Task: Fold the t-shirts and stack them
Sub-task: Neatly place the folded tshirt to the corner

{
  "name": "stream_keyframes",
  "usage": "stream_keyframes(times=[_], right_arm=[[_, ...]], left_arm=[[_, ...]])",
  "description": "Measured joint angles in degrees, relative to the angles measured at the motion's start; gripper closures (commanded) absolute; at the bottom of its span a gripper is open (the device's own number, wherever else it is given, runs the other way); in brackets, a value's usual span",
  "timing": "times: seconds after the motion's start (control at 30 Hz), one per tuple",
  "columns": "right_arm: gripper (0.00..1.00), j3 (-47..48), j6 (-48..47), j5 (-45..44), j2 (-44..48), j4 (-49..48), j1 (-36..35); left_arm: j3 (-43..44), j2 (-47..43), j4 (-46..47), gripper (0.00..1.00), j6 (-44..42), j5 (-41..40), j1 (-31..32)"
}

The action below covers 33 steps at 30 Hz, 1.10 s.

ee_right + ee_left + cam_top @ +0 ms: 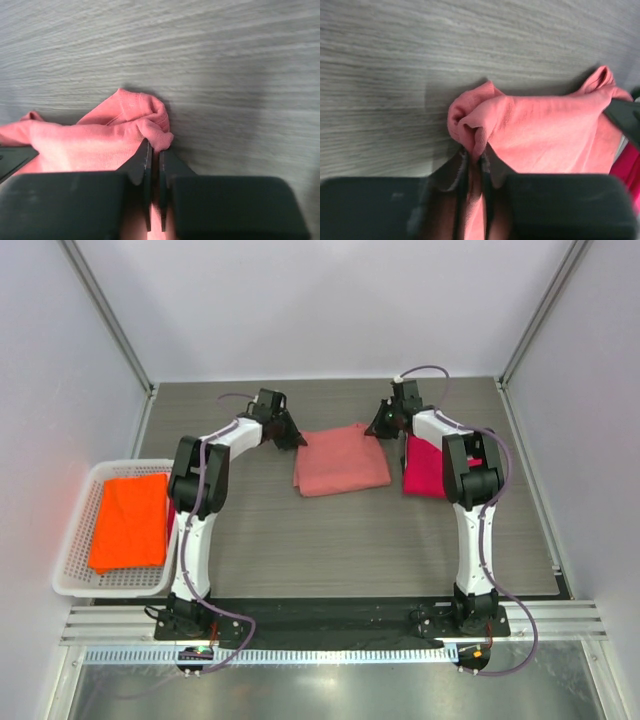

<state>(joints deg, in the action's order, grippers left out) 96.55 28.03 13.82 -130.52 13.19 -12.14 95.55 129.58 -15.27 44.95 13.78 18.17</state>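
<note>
**Two arms grip a folded shirt.** A salmon-pink t-shirt [341,460], soft fine-ribbed knit folded into a rough rectangle, lies at the centre of a grey wood-grain table [330,540]. Two robot arms have caught its far edge at both corners.

The left gripper [472,161] is clamped on the shirt's far-left corner. Its thin dark fingers are pressed together, with a rounded fold of cloth pinched between them and puckering just past the tips. The right gripper [154,156] is likewise closed on the far-right corner, where the fabric gathers into a small crumpled knob at the fingertips. From there it spreads in smooth creases toward the shirt's middle. Both corners sit low, on or just above the tabletop; the pictures do not settle which.

Seen from above, each white-and-black arm rises from its base on the near side of the shirt and bends at a raised elbow. Each then reaches forward and inward, the wrists angled toward each other across the shirt's far edge.

A magenta t-shirt [423,470], folded into a narrow block, lies just right of the salmon-pink one, partly hidden under the right arm. Well to the left, a bright orange t-shirt [130,520], folded flat, rests inside a white plastic lattice basket [78,540].
</note>
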Motion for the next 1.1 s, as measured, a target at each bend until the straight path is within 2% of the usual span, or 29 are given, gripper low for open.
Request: stream_keyframes(times=[0.07,0.17,0.33,0.5,0.67,0.87,0.97,1.1], right_arm=[[0.99,0.09,0.68,1.14,-0.39,-1.4,0.04],[0.99,-1.6,0.87,1.51,0.13,-4.17,-0.02],[0.99,-13.09,0.9,1.53,7.34,-9.05,-0.31],[0.99,-25.57,1.05,2.86,20.96,-10.29,-0.66],[0.99,-34.47,1.31,3.34,38.64,-10.32,-1.29],[0.99,-38.16,0.94,-1.46,58.99,-2.29,-0.66],[0.99,-37.27,0.76,-5.99,67.28,4.81,1.11],[0.99,-32.41,0.13,-13.31,73.59,15.63,4.37]], left_arm=[[0.24,0.24,0.68,1.0,0.46,-0.79,0.15],[-0.94,-0.04,3.3,1.0,0.76,-2.01,0.5],[-10.95,-5.86,10.36,1.0,0.63,-4.37,1.42],[-20.63,-15.67,12.28,1.0,0.94,-6.27,2.93],[-27.47,-31.28,12.07,1.0,1.09,-9.55,7.15],[-27.15,-43.87,11.8,1.0,1.27,-12.07,15.13],[-25.18,-44.83,10.78,1.0,1.55,-13.2,19.19],[-22.6,-44.44,8.68,1.0,2.23,-14.14,23.74]])
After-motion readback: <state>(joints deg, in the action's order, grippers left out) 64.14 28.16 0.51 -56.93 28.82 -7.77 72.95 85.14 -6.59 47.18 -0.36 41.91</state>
